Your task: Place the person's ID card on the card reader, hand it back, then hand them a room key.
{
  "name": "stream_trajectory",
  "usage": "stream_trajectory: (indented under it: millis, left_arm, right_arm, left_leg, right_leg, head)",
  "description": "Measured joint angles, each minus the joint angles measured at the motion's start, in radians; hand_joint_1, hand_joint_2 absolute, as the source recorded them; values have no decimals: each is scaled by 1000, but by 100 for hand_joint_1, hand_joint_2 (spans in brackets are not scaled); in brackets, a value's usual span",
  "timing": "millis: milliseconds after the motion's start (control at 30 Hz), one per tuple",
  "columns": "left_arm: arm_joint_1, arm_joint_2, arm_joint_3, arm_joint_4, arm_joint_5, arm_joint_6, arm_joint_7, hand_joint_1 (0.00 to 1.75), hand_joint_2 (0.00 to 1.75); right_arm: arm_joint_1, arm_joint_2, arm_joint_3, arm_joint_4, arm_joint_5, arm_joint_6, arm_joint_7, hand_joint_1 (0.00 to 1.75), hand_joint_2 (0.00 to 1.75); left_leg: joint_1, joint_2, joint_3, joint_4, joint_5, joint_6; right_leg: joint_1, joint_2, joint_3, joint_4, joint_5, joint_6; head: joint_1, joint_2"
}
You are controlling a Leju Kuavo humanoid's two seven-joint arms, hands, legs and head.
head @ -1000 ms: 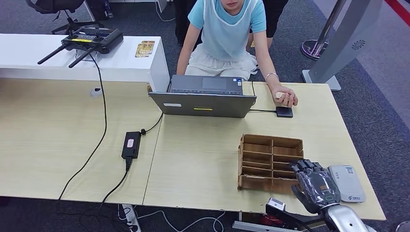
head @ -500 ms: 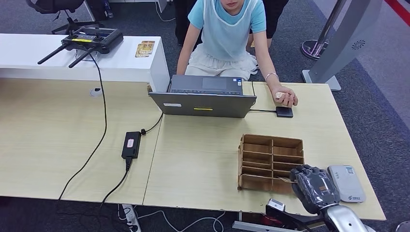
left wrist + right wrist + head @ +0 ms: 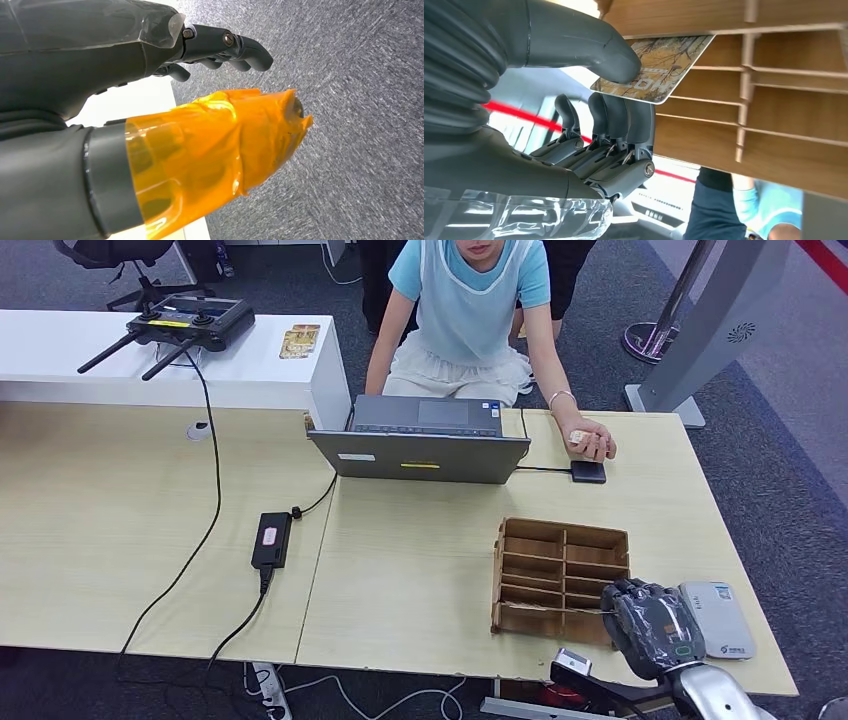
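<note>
Head view: right hand [image 3: 655, 628] at the near right corner of the slotted brown wooden card box [image 3: 560, 578] on the pale wooden table [image 3: 420, 570], white card reader [image 3: 717, 619] just beside it; grey open laptop [image 3: 425, 442] and seated person [image 3: 470, 310] beyond.

Right wrist view: thumb pinches a tree-patterned room key card [image 3: 659, 65] (partly inside a slot).

Left wrist view: left hand [image 3: 150, 100] over grey carpet [image 3: 350, 125], fingers loosely curled, holding nothing.
</note>
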Motion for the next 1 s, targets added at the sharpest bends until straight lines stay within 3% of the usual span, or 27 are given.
stream_trajectory:
  millis: [300, 567, 667, 800, 1000]
  left_arm:
    - [0, 0, 0, 0, 0, 1, 0, 0, 0]
    - [0, 0, 0, 0, 13, 3, -5, 0, 0]
    - [0, 1, 0, 0, 17, 4, -5, 0, 0]
    - [0, 1, 0, 0, 17, 4, -6, 0, 0]
    - [-1, 1, 0, 0, 8, 4, -6, 0, 0]
  right_arm:
    - [41, -10, -39, -55, -171, -33, -77, 130, 175]
    - [136, -56, -141, -187, -372, -38, -181, 128, 175]
    - [172, -67, -191, -238, -422, -35, -223, 134, 175]
    - [196, -72, -244, -282, -457, -27, -265, 156, 175]
    - [188, -71, -281, -307, -471, -9, -320, 167, 175]
  left_leg:
    - [0, 0, 0, 0, 0, 0]
    - [0, 0, 0, 0, 0, 0]
    - [0, 0, 0, 0, 0, 0]
    - [0, 0, 0, 0, 0, 1]
    - [0, 0, 0, 0, 0, 1]
  right_leg:
    - [0, 0, 0, 0, 0, 0]
    - [0, 0, 0, 0, 0, 0]
    - [0, 0, 0, 0, 0, 0]
    - [0, 0, 0, 0, 0, 0]
    - [0, 0, 0, 0, 0, 0]
  head:
    - [0, 0]
    - [0, 0]
    - [0, 0]
    - [0, 0]
    - [0, 0]
